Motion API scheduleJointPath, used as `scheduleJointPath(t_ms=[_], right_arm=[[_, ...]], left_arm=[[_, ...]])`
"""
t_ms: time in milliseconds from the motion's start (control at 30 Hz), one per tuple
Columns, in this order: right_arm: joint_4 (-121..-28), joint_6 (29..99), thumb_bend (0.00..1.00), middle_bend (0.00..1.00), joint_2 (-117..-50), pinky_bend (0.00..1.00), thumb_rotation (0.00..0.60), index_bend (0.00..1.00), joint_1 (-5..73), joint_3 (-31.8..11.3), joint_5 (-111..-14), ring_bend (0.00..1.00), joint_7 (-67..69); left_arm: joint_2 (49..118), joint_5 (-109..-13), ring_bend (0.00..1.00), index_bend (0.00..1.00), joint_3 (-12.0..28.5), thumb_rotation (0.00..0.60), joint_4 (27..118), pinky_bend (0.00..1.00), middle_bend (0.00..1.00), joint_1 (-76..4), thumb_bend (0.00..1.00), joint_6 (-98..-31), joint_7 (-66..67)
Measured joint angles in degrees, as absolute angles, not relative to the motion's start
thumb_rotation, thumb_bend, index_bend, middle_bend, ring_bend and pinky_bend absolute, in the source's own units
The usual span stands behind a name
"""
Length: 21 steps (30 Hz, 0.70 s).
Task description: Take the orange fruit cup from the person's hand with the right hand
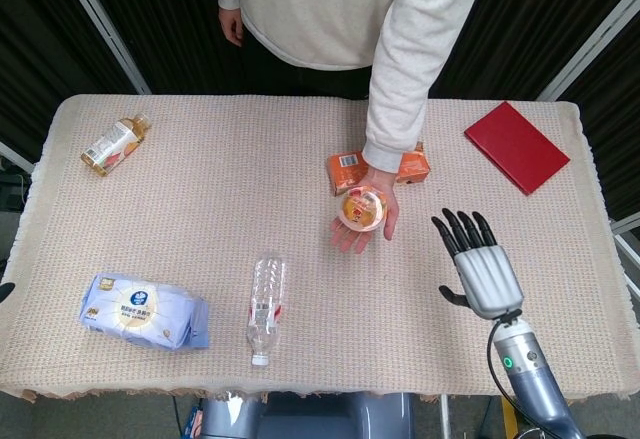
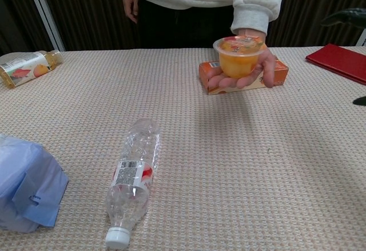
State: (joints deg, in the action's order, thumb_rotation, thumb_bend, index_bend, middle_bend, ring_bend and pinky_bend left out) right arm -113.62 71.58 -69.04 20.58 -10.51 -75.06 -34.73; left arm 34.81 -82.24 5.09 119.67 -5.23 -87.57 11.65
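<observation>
One clear, orange-filled fruit cup (image 2: 239,56).

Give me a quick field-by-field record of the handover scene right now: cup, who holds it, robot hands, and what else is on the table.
target: orange fruit cup with printed film lid
holder: person's hand, palm up, above the table
right hand: fingers apart, holding nothing, apart from the cup
left hand: not in view
behind cup: orange carton
also on table: clear plastic bottle, red book, blue wipes pack, juice bottle

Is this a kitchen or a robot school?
Probably a robot practice room, not a kitchen. Dark curtains hang behind a cloth-covered table, and a person's hand offers an orange fruit cup toward the right robot hand.
</observation>
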Motion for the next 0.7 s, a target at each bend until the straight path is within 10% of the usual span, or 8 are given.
scheduleJointPath(t_ms=[700], right_arm=[[-114.9, 70.0, 0.19, 0.08, -81.7, 0.08, 0.600, 0.15, 50.0, -24.7, -33.0, 0.00, -61.3]], left_arm=[[34.2, -82.0, 0.00, 0.00, 5.1, 0.600, 119.1, 0.00, 0.00, -5.3, 0.00, -86.9, 9.5]])
